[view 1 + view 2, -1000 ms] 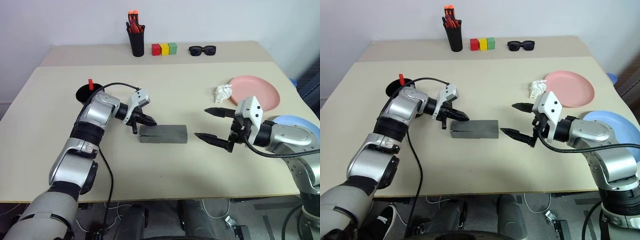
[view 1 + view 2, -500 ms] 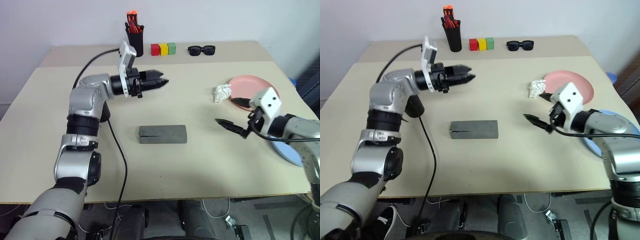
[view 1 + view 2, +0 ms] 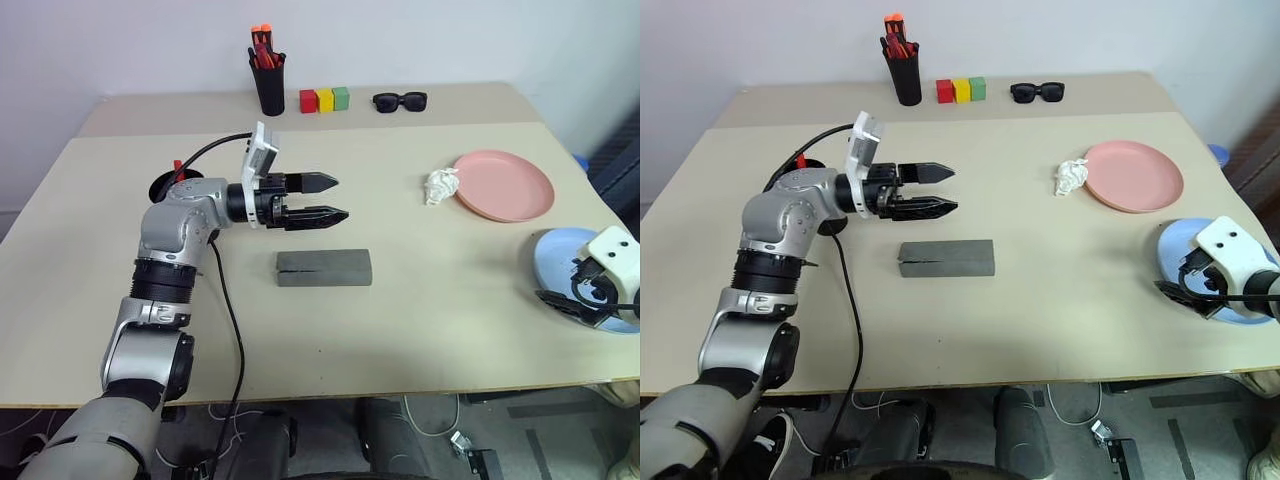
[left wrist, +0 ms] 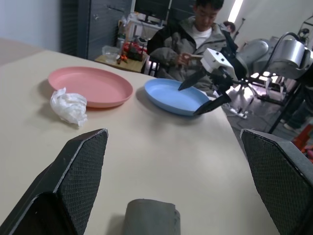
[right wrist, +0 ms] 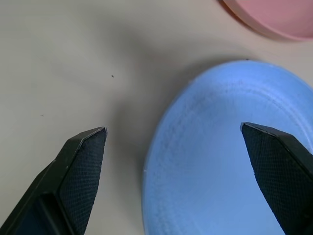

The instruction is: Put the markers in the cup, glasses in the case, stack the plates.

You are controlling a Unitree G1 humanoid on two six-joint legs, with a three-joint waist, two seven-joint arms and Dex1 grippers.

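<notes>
Silver jointed arms, black cable, black pincer fingers (mesh-textured pads)

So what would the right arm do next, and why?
Probably lower and close on the blue plate's near rim. The open right gripper hangs right over that edge, one finger over the table, the other over the plate, and the pink plate lies apart, waiting for stacking.
</notes>
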